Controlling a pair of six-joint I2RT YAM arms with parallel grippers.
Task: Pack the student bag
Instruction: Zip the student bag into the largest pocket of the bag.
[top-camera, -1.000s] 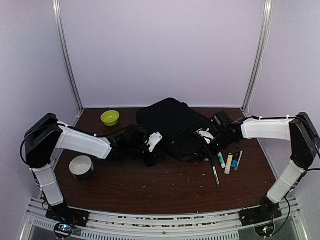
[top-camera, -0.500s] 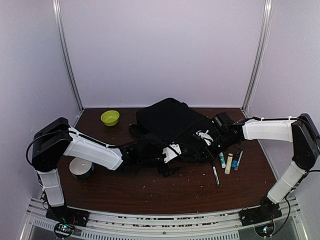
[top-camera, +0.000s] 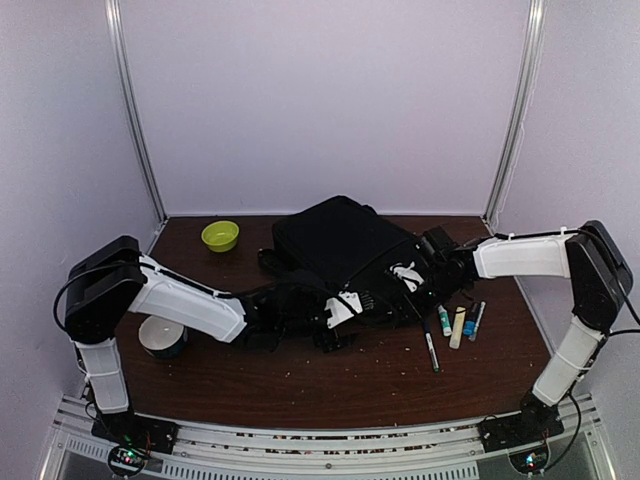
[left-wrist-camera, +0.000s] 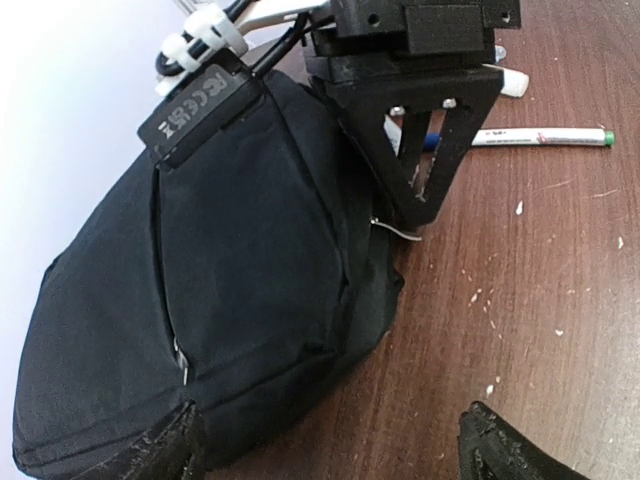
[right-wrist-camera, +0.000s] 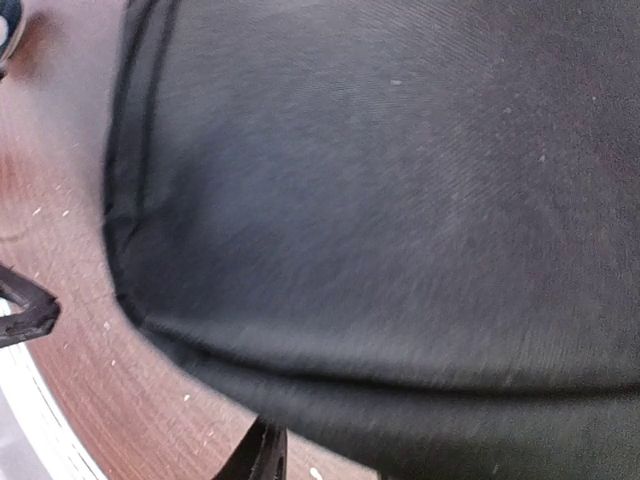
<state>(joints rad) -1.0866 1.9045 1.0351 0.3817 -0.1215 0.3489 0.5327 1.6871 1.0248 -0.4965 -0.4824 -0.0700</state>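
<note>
A black backpack (top-camera: 335, 235) lies on the bench (top-camera: 300, 380), centre frame in the overhead view. The left fingers (left-wrist-camera: 165, 450) gape wide and empty at its lower edge. The right fingers (left-wrist-camera: 455, 100) sit at its right side, their grip impossible to judge.
</note>
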